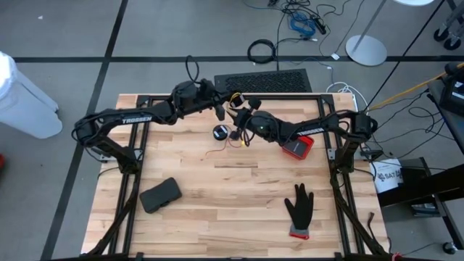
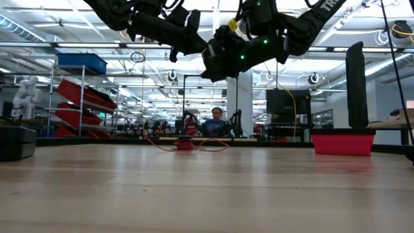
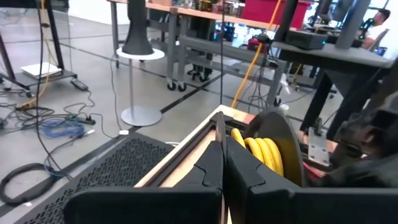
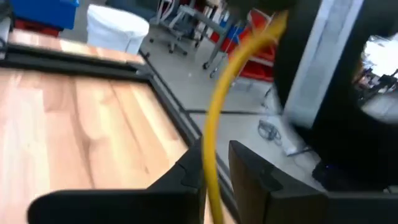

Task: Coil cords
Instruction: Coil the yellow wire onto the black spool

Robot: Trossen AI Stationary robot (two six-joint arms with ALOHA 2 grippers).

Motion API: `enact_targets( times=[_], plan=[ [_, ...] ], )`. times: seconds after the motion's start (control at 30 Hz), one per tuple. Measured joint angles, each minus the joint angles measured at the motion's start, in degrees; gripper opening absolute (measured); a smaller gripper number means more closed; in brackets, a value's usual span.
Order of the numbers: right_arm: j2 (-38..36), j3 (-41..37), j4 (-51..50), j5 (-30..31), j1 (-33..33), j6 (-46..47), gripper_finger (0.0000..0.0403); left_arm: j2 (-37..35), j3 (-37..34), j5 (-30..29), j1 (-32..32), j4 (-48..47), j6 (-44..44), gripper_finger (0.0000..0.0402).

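The yellow cord (image 3: pixel 260 151) is wound on a black spool (image 3: pixel 278 138) that hangs above the table's far middle, close beside my left gripper (image 3: pixel 222 155), which is shut. One strand of the yellow cord (image 4: pixel 214 118) runs between the parted fingers of my right gripper (image 4: pixel 216 150), which is open and meets the left one there (image 1: pixel 241 122). What carries the spool is hidden. The red cord (image 2: pixel 185 144) is wound on its black spool on the table, its ends trailing loose, below both grippers. My left gripper stands right beside the yellow cord's spool (image 3: pixel 273 162); whether it touches the spool, I cannot tell. My right gripper has a strand of the yellow cord (image 4: pixel 210 177) passing between its fingers, lying against the inner side of one finger (image 4: pixel 191 167). A gap shows on the strand's other side. The strand rises in a curve away from the fingers, clear of the table.
A red box (image 1: pixel 297 148) sits at the right under my right arm. A black glove (image 1: pixel 299 206) lies near the front right, a dark pouch (image 1: pixel 160 194) at the front left. A black mesh mat (image 1: pixel 262 81) lies along the far edge. A person (image 2: pixel 215 123) sits beyond the table.
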Motion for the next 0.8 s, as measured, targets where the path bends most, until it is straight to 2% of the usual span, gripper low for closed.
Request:
enact_targets(
  times=[0.3,0.53,0.8],
  plan=[
    [0.0,0.0,-3.5,-0.4,0.0,0.5,0.0052,-4.5,0.1,0.0,0.2,-7.2,4.8,0.0],
    [0.0,0.0,-6.0,-5.7,0.1,1.4,0.0052,-7.4,0.1,0.0,0.3,-15.9,9.3,0.0],
    [-0.1,0.0,-9.7,-11.0,0.1,1.6,0.0052,-8.7,0.1,1.4,0.4,-20.5,11.3,0.0]
  ],
)
